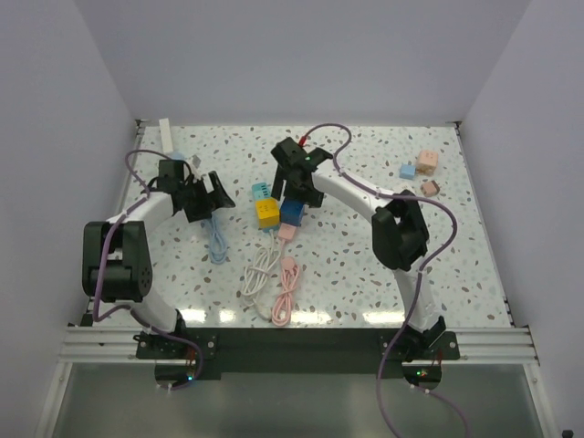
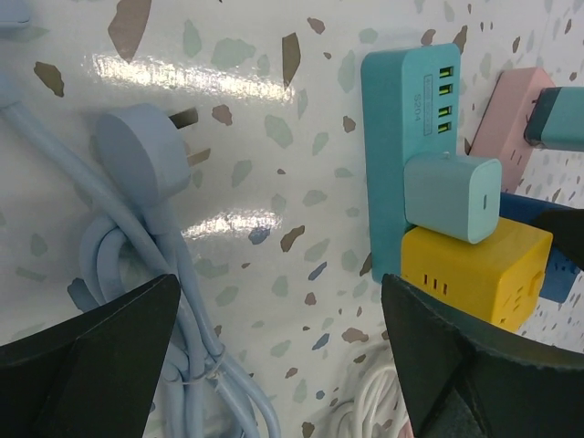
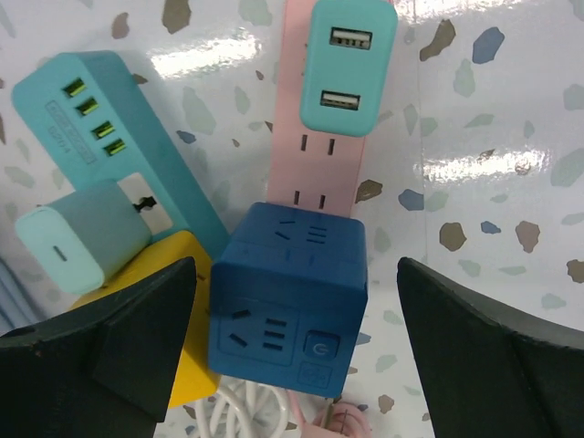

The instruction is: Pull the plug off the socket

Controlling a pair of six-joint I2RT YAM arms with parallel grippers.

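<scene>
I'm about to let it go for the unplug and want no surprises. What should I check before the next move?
1. Right fingers open: ok, spread wide.
2. Left fingers open: ok.
3. A plug seated to pull: ok, the teal USB charger sits in the pink strip, and the mint charger in the teal strip.
4. Right fingers straddle a charger: not ok, the blue cube socket lies between them.
5. Left fingers placed to steady a strip: not ok, the light-blue cable and bare table lie between them.
6. Which plug is meant: cannot tell.
</scene>
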